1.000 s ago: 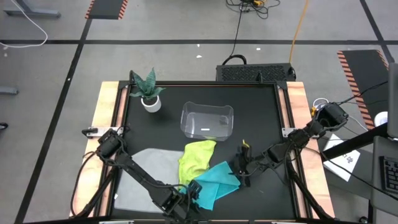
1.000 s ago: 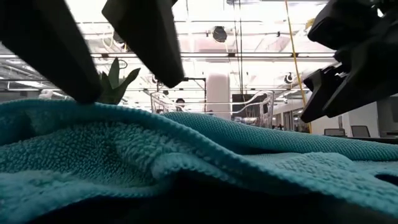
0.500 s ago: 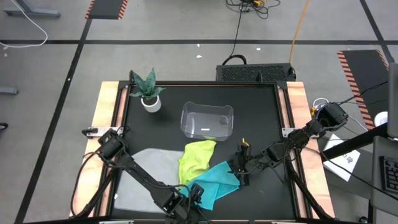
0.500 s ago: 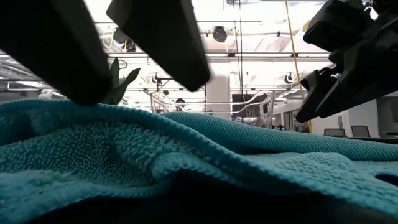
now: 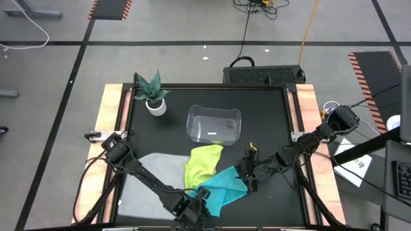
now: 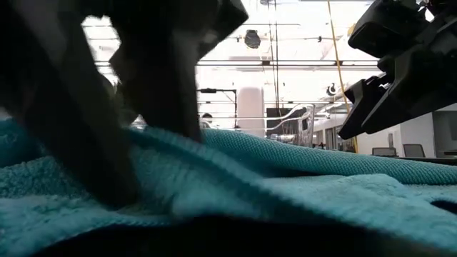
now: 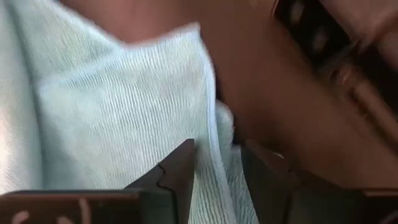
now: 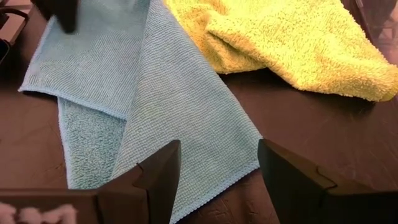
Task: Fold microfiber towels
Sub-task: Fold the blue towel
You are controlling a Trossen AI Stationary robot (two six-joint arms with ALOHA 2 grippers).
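While the left hand (image 5: 200,206) presses down at the near edge of the black surface (image 5: 270,122), its fingers (image 7: 177,177) stand narrow with a fold of the teal towel (image 5: 221,187) between them, though I cannot tell if they truly pinch it. Just beyond, the right hand (image 5: 247,174) hovers at that towel's far right corner, fingers (image 8: 158,171) spread wide and holding nothing. To the left lies the grey towel (image 5: 151,176), flat, with the yellow-green towel (image 5: 202,163) crumpled beside it and touching the teal one. Farther back sits a clear bin (image 5: 214,124), then a potted plant (image 5: 153,93) at the far left corner.
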